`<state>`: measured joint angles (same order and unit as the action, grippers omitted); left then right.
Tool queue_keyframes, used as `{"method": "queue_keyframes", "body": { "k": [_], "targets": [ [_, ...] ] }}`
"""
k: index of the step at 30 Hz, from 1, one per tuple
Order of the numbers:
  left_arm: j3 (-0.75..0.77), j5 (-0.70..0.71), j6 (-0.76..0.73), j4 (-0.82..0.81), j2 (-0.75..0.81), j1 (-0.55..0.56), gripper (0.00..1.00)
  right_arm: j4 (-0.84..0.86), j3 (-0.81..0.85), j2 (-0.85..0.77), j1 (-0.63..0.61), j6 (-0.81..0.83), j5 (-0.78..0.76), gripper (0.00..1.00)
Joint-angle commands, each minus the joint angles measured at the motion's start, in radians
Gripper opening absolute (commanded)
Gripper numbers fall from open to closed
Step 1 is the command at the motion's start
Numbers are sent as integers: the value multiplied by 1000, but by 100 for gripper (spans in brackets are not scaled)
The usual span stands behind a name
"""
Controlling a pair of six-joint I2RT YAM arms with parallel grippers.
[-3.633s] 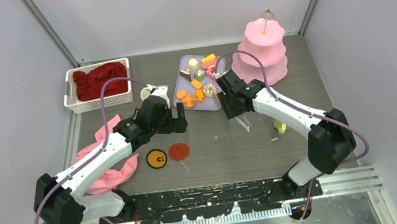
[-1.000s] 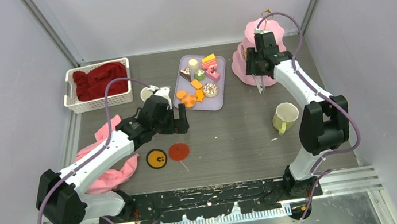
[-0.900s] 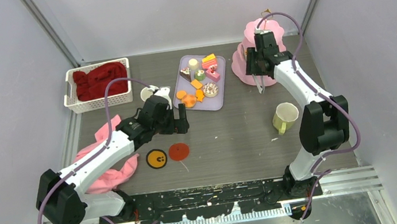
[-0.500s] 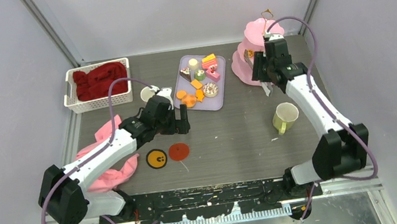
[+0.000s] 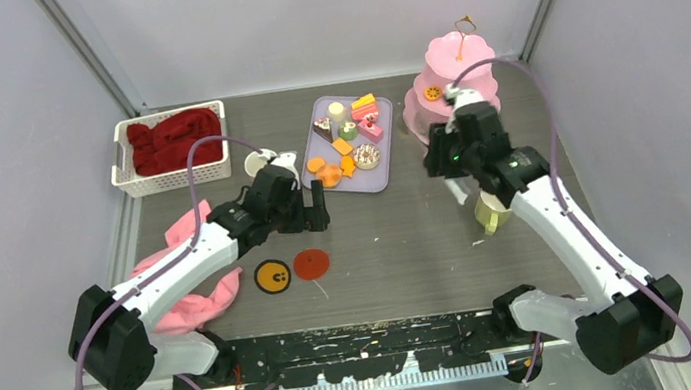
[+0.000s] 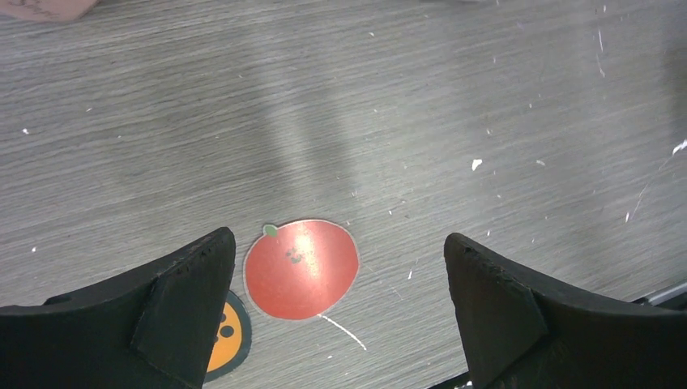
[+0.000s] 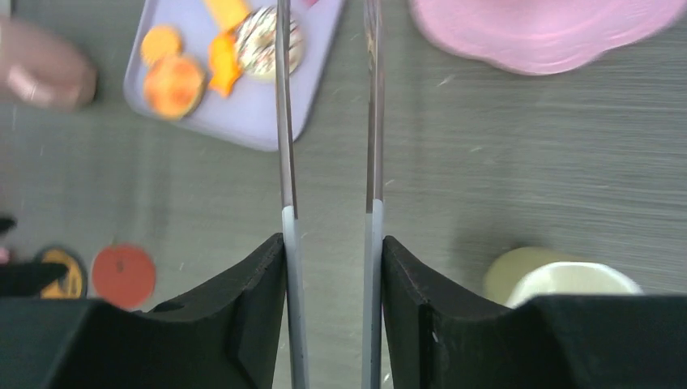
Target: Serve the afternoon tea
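Observation:
Several toy cakes and orange pieces (image 5: 345,145) lie on a lilac tray (image 5: 386,164). In the right wrist view the tray (image 7: 267,121) and its sprinkled donut (image 7: 261,50) sit at the top left. One small donut (image 5: 432,94) rests on the middle tier of the pink stand (image 5: 455,80). A cream mug (image 5: 491,212) stands by my right arm, and a second mug (image 5: 261,160) is half hidden behind my left wrist. My right gripper (image 7: 333,239) is shut on long metal tweezers (image 7: 285,162); nothing shows between their arms. My left gripper (image 6: 338,243) hangs open and empty over the table.
A white basket (image 5: 123,162) holds a red cloth. A pink cloth (image 5: 196,300) lies under my left arm. A red coaster (image 6: 301,267) and an orange coaster (image 6: 223,348) lie flat near the left fingers. The cream mug (image 7: 559,279) is close to my right fingers.
My right arm has drawn back from the pink stand toward the table's middle, still gripping the tweezers, which it squeezes narrower. The small donut now shows on the stand. The left arm has barely moved.

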<state>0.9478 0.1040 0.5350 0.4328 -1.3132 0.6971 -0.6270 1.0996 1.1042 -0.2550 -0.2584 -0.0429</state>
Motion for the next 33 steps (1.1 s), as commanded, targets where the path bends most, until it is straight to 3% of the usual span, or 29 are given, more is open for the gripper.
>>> {"method": "queue_keyframes", "body": {
  "k": [1,13,33],
  "targets": [
    [23,-19,84,-29,18,-59,99,33,-22,34,-208,-21,-41,48],
    [-40,-34,125,-29,115,-119,99,66,-3,242,-303,-15,-95,48],
    [-64,-46,141,-46,124,-120,99,226,-18,383,-319,-1,-167,49]
  ]
}}
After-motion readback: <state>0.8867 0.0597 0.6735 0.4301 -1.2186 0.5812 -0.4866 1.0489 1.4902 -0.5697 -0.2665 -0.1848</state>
